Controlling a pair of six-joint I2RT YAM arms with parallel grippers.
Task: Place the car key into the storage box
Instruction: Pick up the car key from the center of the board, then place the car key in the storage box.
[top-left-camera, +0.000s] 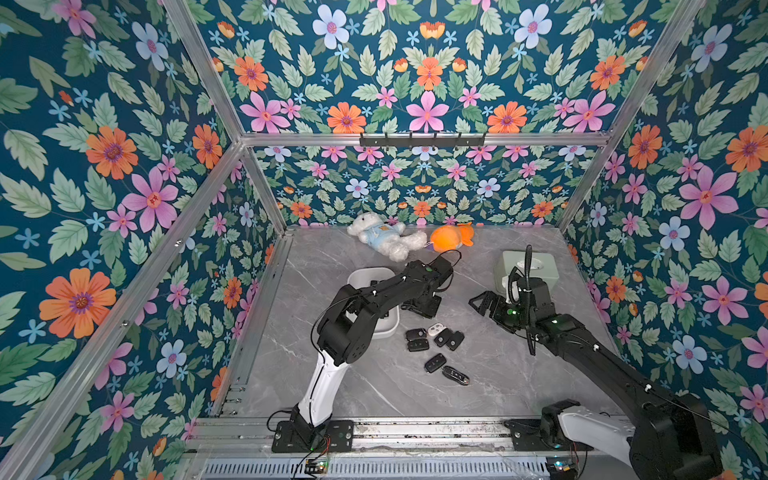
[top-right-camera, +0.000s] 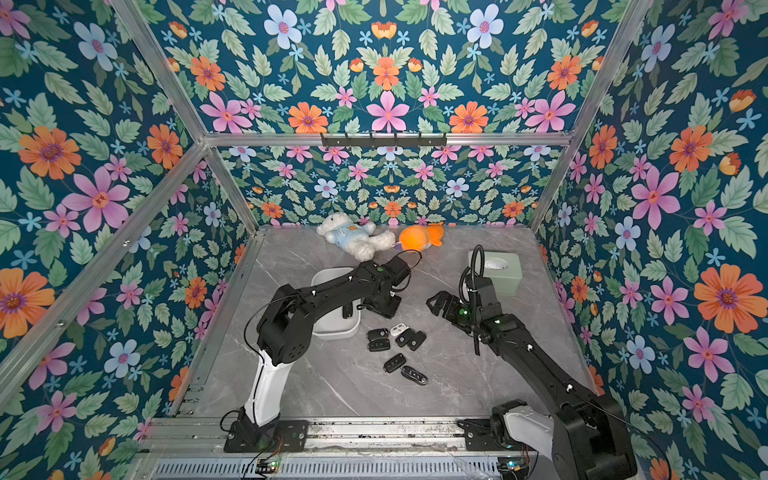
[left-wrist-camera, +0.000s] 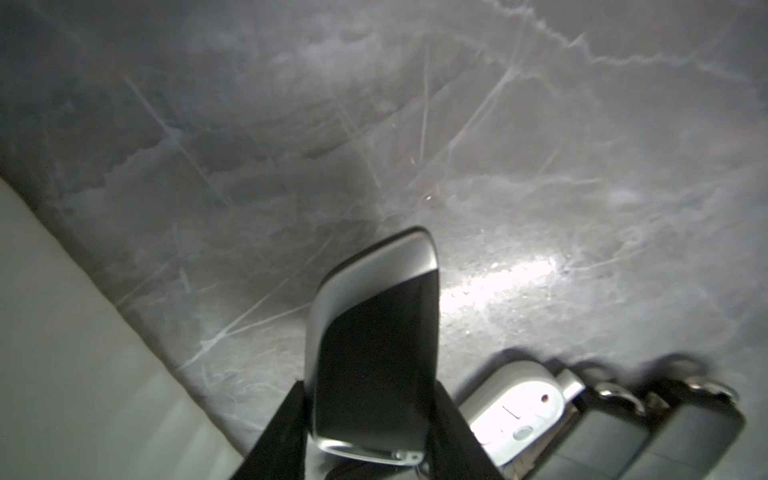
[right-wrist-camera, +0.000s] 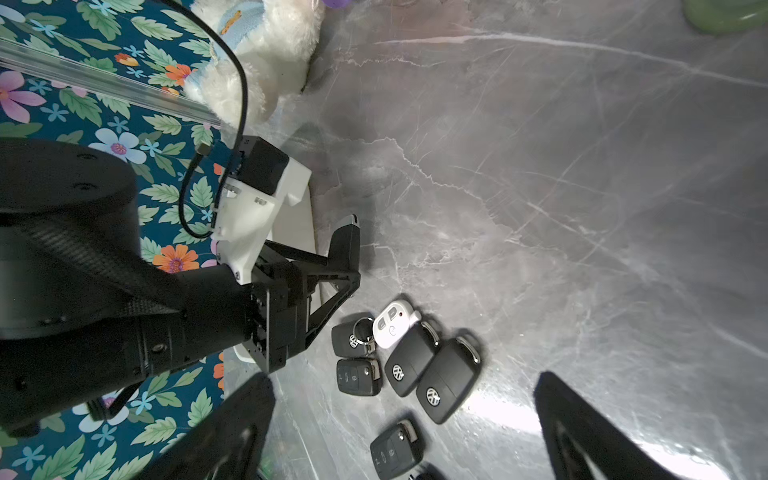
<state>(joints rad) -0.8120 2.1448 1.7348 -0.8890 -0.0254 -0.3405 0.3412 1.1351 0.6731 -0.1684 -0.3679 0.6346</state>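
Car key (left-wrist-camera: 374, 345): black body with a silver rim, lifted off the surface and gripped at one end. It is just beside the storage box's wall, not inside the box.
Left fingers (left-wrist-camera: 278, 440): closed on the car key, one finger pressing each side.
Storage box (top-left-camera: 365, 275): white, low-walled, with rounded corners. It sits on the surface, partly hidden under the left arm.
Dark object (top-right-camera: 347, 311): small, seen against the box's white floor in both top views; what it is cannot be told.
Loose keys (right-wrist-camera: 409, 361): four black fobs bunched together on the surface near the box, some touching.
White remote (right-wrist-camera: 390, 328): lies in that bunch, touching the black fobs.
Outlying keys (top-left-camera: 435, 362): two more black fobs, apart from the bunch and nearer the arm bases.
Right fingers (right-wrist-camera: 232, 432): spread wide and holding nothing, above the surface across the bunch from the left arm.
Green box (top-left-camera: 530, 270): sage, with an oval slot on top, behind the right arm.
White bear (top-left-camera: 380, 239): plush in a blue top, lying at the far edge.
Orange plush (top-left-camera: 451, 237): just beside the bear.
Surface (top-left-camera: 498, 374): grey marble pattern.
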